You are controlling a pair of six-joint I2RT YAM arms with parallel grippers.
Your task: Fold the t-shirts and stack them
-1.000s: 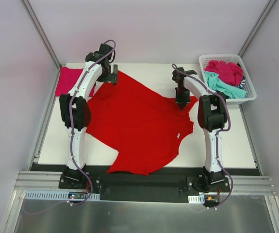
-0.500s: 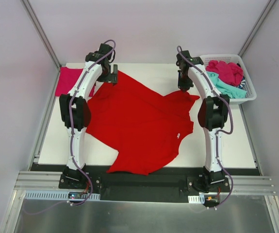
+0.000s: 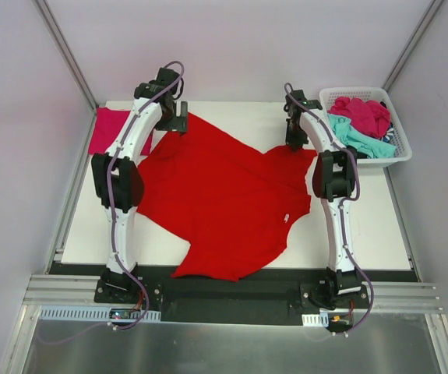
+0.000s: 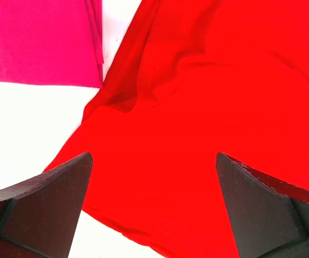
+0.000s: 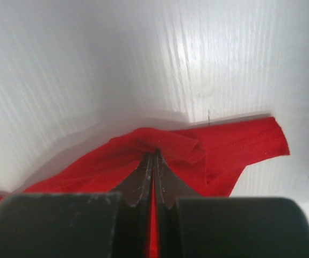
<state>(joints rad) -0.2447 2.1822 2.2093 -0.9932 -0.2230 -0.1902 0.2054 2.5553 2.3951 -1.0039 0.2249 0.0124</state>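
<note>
A large bright red t-shirt [image 3: 224,199] lies spread over the middle of the white table. My left gripper [image 3: 178,121] hangs open over its far left corner; in the left wrist view [image 4: 154,161] red cloth [image 4: 197,107] lies between and below the wide-apart fingers. My right gripper [image 3: 294,142] is shut on a bunched fold of the red shirt's far right sleeve [image 5: 165,145], jaws pressed together [image 5: 154,153]. A folded magenta-pink t-shirt [image 3: 113,130] lies flat at the far left, also in the left wrist view [image 4: 36,37].
A white lattice basket [image 3: 401,152] at the far right holds magenta [image 3: 361,114], teal [image 3: 356,139] and dark shirts. Bare table [image 3: 364,226] lies right of the red shirt and along the near edge. Cell walls stand close on both sides.
My right gripper has carried the red sleeve from near the shirt's right side toward the far edge, then settled slightly lower. The sleeve is pulled out. The left arm barely moved.
</note>
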